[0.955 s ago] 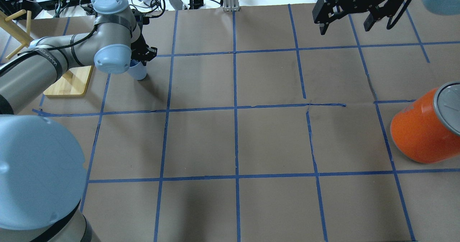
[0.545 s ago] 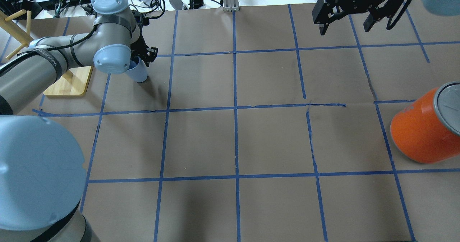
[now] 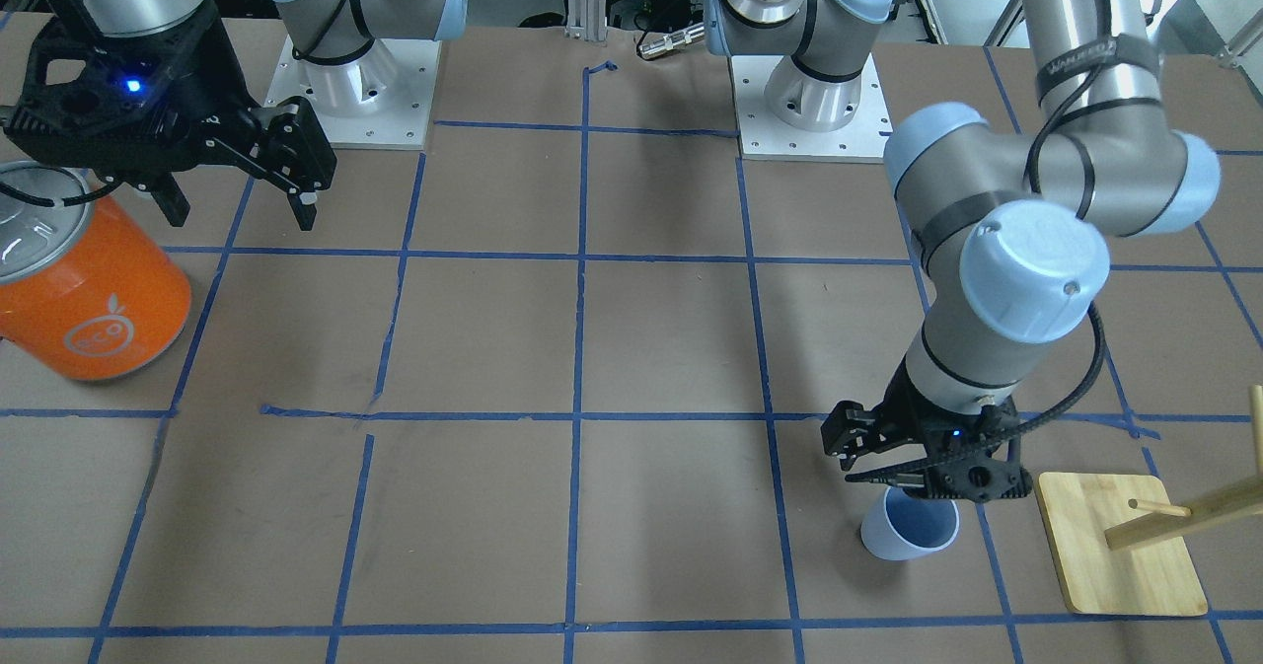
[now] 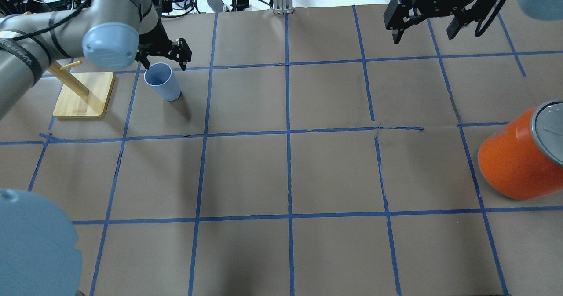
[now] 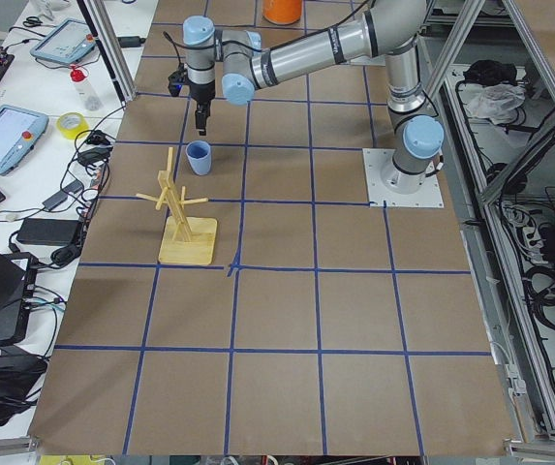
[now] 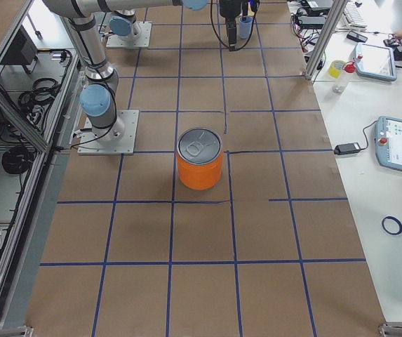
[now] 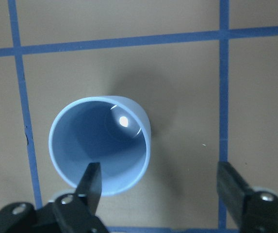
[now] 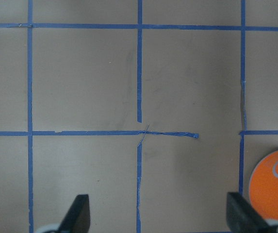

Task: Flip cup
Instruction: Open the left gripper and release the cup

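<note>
The pale blue cup (image 4: 162,82) stands upright, mouth up, on the brown paper at the far left; it also shows in the front view (image 3: 910,531), the left side view (image 5: 199,157) and the left wrist view (image 7: 100,150). My left gripper (image 4: 162,60) is open and empty, hovering just above the cup and touching nothing. In the left wrist view (image 7: 159,177) one finger overlaps the cup's rim and the other is off to the side. My right gripper (image 4: 424,32) is open and empty, high over the far right of the table, also seen in the front view (image 3: 242,210).
A big orange can (image 4: 519,155) with a silver lid (image 3: 84,289) stands at the right edge, below and beside the right gripper. A wooden peg rack on a square base (image 4: 85,93) stands just left of the cup. Blue tape lines grid the paper.
The left gripper has let go of the cup and risen above it, jaws open. The cup, tilted a second ago, now stands upright. The right arm has hardly moved.
</note>
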`<state>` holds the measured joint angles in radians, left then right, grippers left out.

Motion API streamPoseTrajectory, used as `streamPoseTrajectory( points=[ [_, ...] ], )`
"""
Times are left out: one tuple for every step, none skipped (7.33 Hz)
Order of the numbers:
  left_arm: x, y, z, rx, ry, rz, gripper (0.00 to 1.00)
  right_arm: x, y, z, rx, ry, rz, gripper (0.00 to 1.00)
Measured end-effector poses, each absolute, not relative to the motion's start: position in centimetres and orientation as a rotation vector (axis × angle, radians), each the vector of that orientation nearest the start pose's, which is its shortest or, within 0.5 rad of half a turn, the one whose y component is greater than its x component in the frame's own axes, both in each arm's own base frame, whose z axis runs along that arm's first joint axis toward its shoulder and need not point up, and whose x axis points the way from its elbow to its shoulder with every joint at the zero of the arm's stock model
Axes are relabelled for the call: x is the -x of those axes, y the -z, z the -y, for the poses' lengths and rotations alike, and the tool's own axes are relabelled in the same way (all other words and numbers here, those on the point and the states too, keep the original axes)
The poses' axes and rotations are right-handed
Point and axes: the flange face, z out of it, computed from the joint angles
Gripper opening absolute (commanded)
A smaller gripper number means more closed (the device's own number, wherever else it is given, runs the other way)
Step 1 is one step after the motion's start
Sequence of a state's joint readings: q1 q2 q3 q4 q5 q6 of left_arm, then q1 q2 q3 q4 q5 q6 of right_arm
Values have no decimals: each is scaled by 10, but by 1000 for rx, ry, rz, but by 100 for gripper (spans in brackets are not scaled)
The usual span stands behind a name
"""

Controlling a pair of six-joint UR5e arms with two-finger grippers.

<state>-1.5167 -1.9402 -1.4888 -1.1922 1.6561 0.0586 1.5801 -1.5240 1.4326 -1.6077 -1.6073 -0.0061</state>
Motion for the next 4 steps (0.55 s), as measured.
streamPoseTrajectory(
  points=[
    [91, -396, 626, 28, 111, -3049, 100, -135, -537, 521, 22, 203, -3171, 100],
    [93, -426, 605, 44, 76, -3053, 100, -136, -537, 520, 24, 202, -3170, 100],
    [95, -454, 580, 52, 36, -3060, 100, -136, -537, 520, 25, 202, -3169, 100],
    [96, -475, 555, 56, -7, -3066, 100, -136, -537, 519, 26, 203, -3169, 100]
  ],
)
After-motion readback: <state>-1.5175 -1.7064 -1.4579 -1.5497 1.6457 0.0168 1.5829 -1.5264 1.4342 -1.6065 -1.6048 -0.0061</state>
